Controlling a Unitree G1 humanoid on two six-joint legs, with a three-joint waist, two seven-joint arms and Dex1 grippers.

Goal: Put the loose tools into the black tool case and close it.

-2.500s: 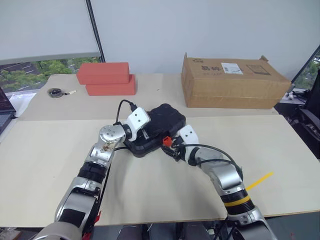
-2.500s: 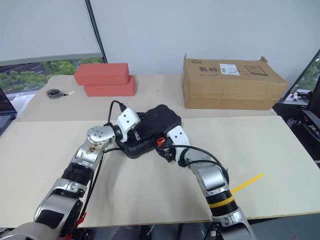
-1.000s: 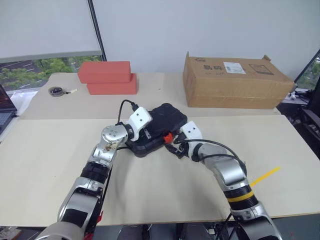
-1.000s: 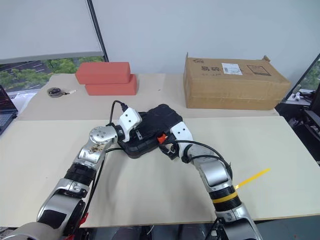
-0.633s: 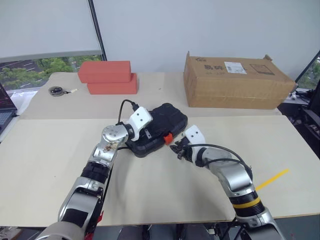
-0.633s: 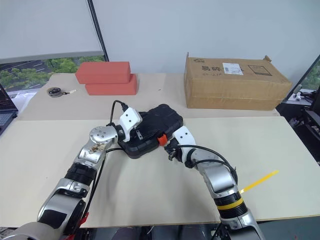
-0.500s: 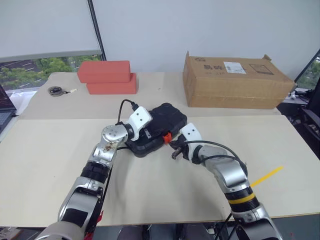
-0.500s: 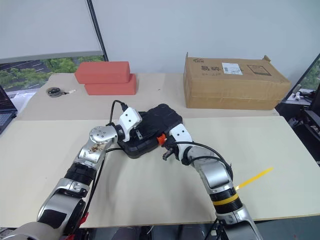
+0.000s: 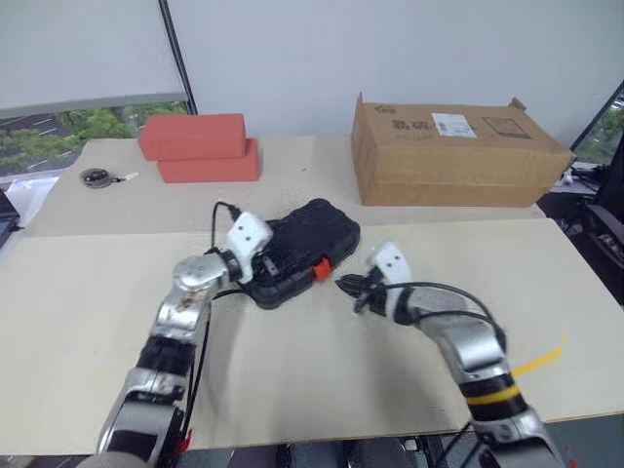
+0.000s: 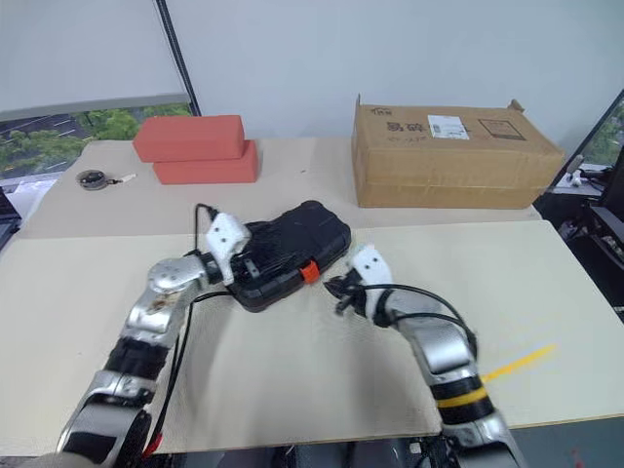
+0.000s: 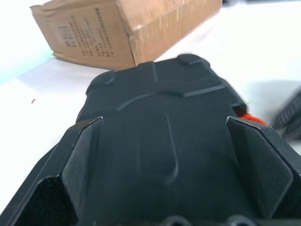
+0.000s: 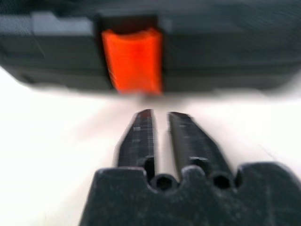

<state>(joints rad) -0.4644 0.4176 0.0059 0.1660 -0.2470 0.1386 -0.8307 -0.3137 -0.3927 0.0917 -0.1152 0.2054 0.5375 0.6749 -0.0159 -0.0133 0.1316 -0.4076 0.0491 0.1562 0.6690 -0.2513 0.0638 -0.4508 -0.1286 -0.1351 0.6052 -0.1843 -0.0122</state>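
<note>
The black moulded-plastic tool case (image 9: 297, 251) is seen shut mid-table, bare beige tabletop (image 9: 322, 380) all around, a cardboard box (image 9: 453, 151) well behind. The left gripper (image 9: 261, 265) is spread wide at the case's left end. The right gripper (image 12: 160, 123), nearly closed and empty, is held just short of the orange latch (image 12: 132, 60).

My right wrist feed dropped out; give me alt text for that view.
The right claw points at the orange latch on the closed black case, just short of it, its two fingers nearly together with a thin gap and holding nothing. Pale table lies beneath.
</note>
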